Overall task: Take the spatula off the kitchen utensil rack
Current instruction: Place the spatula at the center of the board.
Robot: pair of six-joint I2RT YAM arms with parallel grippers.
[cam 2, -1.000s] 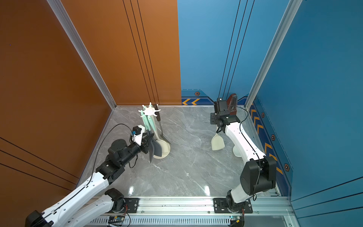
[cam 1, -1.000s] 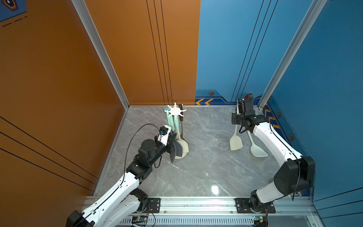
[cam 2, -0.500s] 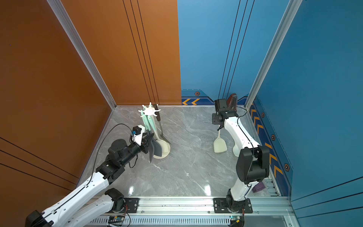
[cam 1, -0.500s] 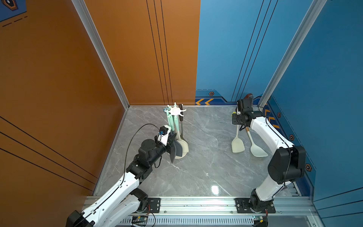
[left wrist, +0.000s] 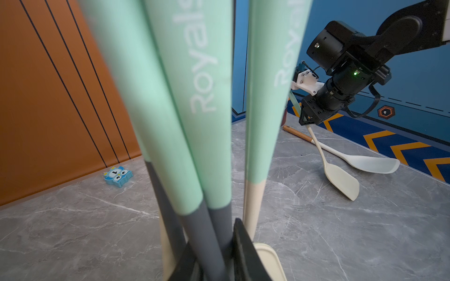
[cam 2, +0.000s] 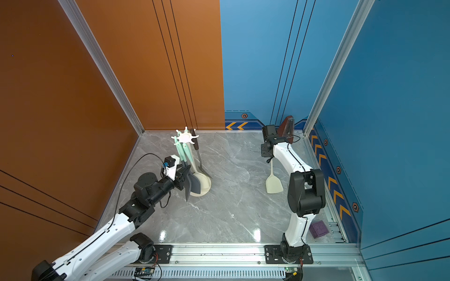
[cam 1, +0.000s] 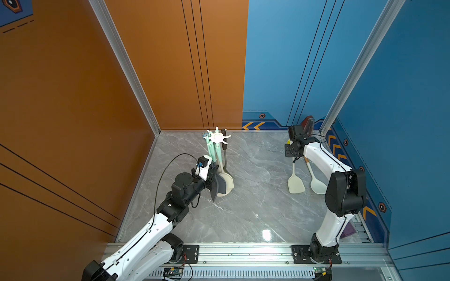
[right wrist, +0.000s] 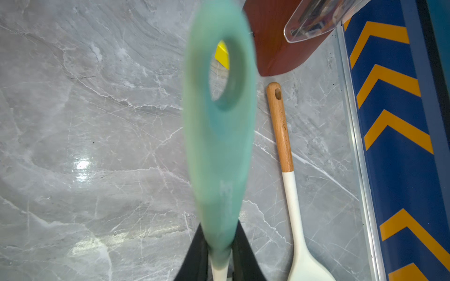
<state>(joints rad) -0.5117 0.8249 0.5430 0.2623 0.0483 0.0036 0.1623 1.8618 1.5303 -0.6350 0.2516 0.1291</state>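
Cream spatula [cam 1: 295, 186], blade farther forward

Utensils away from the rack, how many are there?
2. A cream spatula is held by the right gripper; a white spoon lies on the table beside it. More could hide behind the arm.
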